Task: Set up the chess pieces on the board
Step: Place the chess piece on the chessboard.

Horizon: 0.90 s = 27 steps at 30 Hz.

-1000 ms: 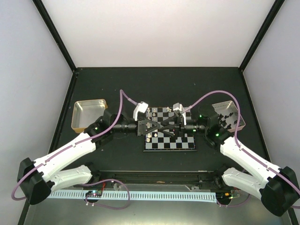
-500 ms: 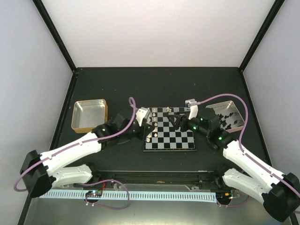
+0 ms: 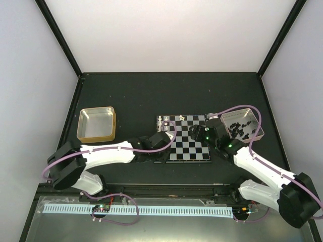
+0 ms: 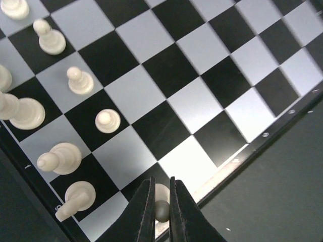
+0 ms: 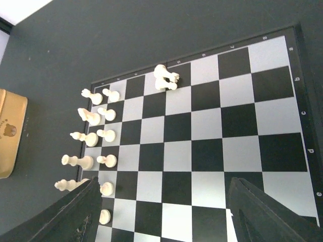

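Pinches a tiny cream-white plastic chess pawn [image 4: 161, 195] between the narrow, nearly closed black fingers [image 4: 145, 214] of the left gripper [image 4: 161, 181]. Grips it seemingly by the head, leaving the base free. Holds it low over the edge square next to the corner one, directly beneath the fingertips, at the rim of the small black-and-pale-grey checked chessboard [image 4: 151, 96], presumably to seat it there. Cannot tell about contact with the square.

Shows, ahead and to the left of those fingertips, the other cream-white pieces [image 4: 81, 80] standing in two rows along one board edge, one per square: judged to be the home ranks filling up.

Spreads the right gripper [image 5: 164, 189] wide above the board, with nothing between its fingers, probably freed for another pick-up. Finds, beyond its fingertips, two cream-white pieces together [image 5: 165, 78] apart from the rows, apparently tipped over and likely in need of righting. Leaves the tiny black pieces [image 3: 237, 126] in the pinkish tray [image 3: 261, 132] behind that gripper, off the board, not yet set out.
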Available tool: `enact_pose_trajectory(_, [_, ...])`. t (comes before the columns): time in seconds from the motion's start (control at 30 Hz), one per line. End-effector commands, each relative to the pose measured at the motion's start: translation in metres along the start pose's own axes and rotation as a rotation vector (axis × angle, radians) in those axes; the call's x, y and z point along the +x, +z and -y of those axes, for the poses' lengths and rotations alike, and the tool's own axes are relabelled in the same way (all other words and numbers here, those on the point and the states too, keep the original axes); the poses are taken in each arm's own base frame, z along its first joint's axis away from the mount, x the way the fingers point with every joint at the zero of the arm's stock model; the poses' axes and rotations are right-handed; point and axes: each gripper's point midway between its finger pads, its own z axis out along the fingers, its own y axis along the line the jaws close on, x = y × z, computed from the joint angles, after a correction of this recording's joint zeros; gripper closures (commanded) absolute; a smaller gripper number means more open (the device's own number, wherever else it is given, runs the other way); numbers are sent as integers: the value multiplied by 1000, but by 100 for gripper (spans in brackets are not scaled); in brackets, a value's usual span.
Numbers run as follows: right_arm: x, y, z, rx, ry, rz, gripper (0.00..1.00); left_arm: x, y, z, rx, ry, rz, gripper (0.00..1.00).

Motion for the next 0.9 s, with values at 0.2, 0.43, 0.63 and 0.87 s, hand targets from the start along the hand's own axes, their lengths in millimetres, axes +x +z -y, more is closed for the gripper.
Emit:
enact_pose_trajectory(0.2, [5,6,13,55,46,-7,31,-23,15,-4,-80,-4,50,99])
enact_pose_trajectory(0.43, [7,5,16,63,46,-9,31,-22,26,-10,-126,-8,22,98])
enact_pose_trajectory(0.63, [8,6,16,64,43,-14,30,-16,33,-14,-147,-17,-8,98])
enact_pose_trajectory(0.87, [8,6,14,58,43,-17,30,-9,29,-22,-183,-26,-26,92])
